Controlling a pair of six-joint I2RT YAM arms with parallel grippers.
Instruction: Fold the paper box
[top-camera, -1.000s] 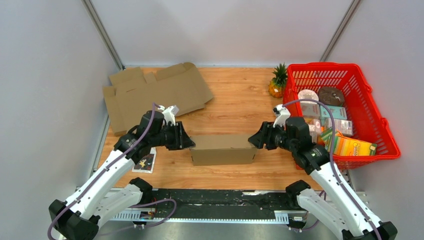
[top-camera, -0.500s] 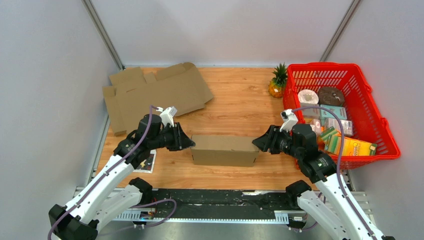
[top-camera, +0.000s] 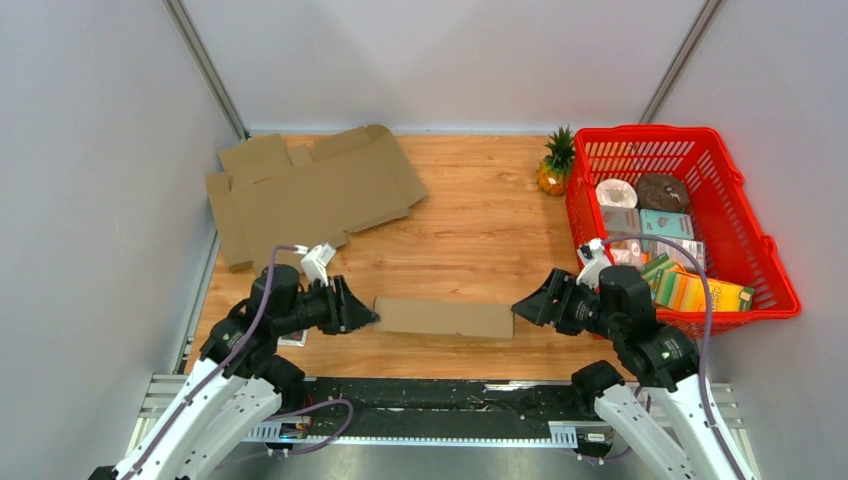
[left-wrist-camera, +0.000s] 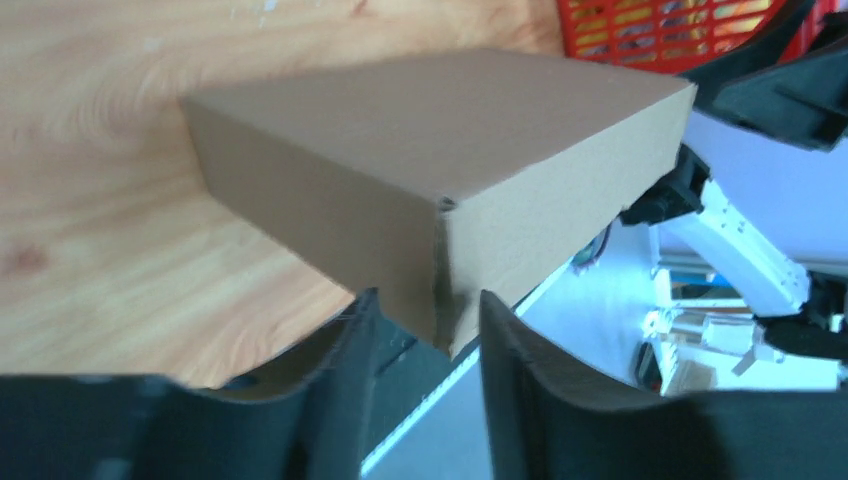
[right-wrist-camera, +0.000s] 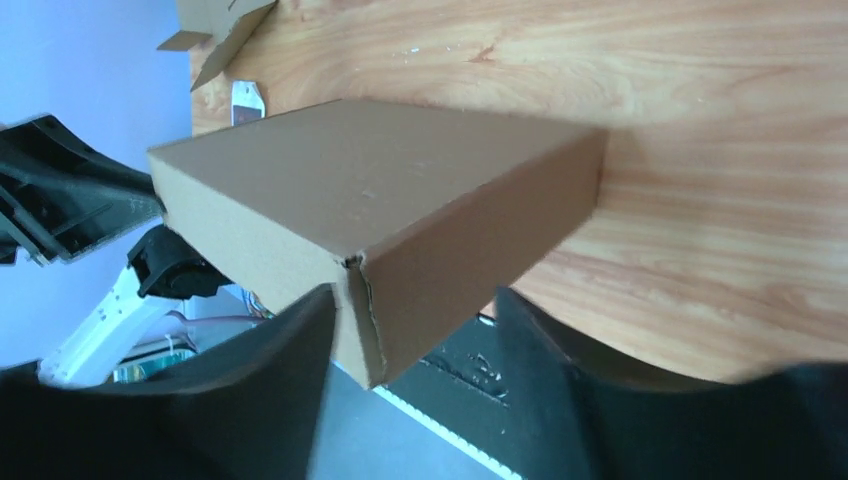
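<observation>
At the 6 o'clock edge of the wooden tabletop (top-camera: 470, 220), a closed brown paper box (top-camera: 443, 317) lay lengthwise between two robot arms, a strip of wood showing between it and the black rail below. The left end effector (top-camera: 368, 317) met the box at its 9 o'clock end, and the wrist camera showed its dark fingers (left-wrist-camera: 340, 390) sitting either side of the near corner, only partly spread. Whether they were truly clamping the cardboard could not be made out. The right end effector (top-camera: 520, 308) met the 3 o'clock end, its fingers (right-wrist-camera: 285, 365) set wider and likewise straddling a corner, one close against the card; again, a firm pinch could not be confirmed. Toward 11 o'clock a flat, unfolded sheet of cardboard (top-camera: 310, 190) lay on the wood. A small pineapple (top-camera: 555, 165) stood near 1 o'clock, just beside a red basket (top-camera: 640, 131) packed with groceries at the 3 o'clock side.
</observation>
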